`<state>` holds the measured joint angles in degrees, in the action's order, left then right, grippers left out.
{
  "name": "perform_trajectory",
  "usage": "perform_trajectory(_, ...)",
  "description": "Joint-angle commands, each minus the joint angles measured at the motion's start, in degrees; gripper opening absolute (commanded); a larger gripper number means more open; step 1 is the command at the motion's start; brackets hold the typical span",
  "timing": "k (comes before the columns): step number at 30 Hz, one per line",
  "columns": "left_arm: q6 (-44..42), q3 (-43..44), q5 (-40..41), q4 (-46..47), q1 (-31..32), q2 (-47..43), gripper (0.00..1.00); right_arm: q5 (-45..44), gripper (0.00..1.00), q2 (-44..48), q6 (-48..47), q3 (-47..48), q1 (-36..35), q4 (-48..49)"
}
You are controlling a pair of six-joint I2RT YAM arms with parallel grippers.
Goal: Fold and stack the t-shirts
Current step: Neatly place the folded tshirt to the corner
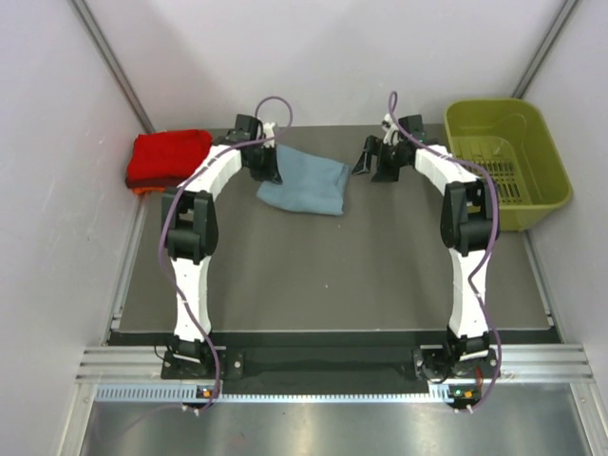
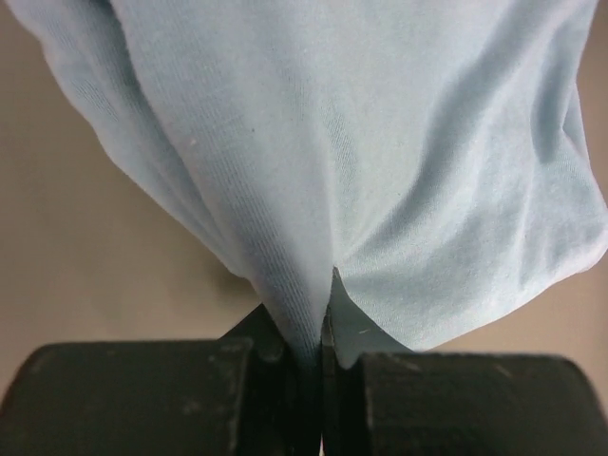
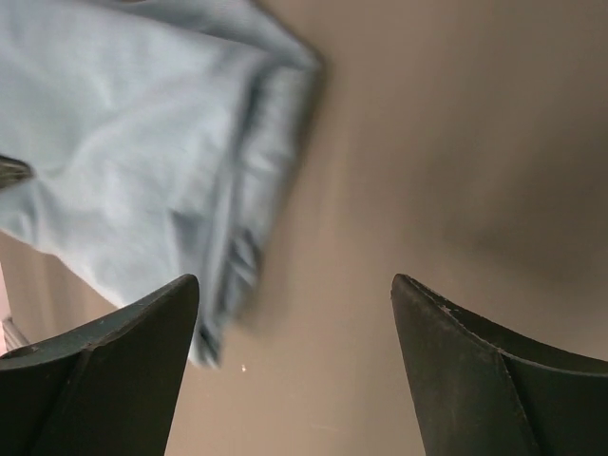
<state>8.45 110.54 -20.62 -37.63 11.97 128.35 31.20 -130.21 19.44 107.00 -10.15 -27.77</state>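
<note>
A grey-blue t-shirt (image 1: pixel 306 184) lies folded at the back middle of the dark table. My left gripper (image 1: pixel 269 167) is shut on its left edge; the left wrist view shows the cloth (image 2: pixel 361 152) pinched between the closed jaws (image 2: pixel 323 332). My right gripper (image 1: pixel 373 161) is open and empty just right of the shirt, above the table; the right wrist view shows the shirt (image 3: pixel 142 161) to the left of the gripper (image 3: pixel 296 313). A stack of folded shirts, red (image 1: pixel 167 157) on top with an orange edge (image 1: pixel 142 190) beneath, sits at the back left.
An olive-green plastic basket (image 1: pixel 508 161) stands at the back right, close to the right arm. White walls close in the table on the left, back and right. The dark table surface (image 1: pixel 323 275) stretches toward the arm bases.
</note>
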Motion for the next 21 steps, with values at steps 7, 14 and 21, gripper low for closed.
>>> perform_trajectory(7,-14.1,2.6,19.6,-1.6,-3.6,-12.2,0.0,-0.3,0.83,5.8,-0.8,-0.7,2.2,0.6)
perform_trajectory(14,-18.0,2.9,27.4,0.0,-7.0,-15.5,0.0,0.0,0.83,5.3,0.2,-0.6,2.1,1.5)
perform_trajectory(21,-18.9,3.6,33.1,2.6,-13.0,-15.2,0.0,0.3,0.83,5.1,0.4,-1.0,1.6,1.8)
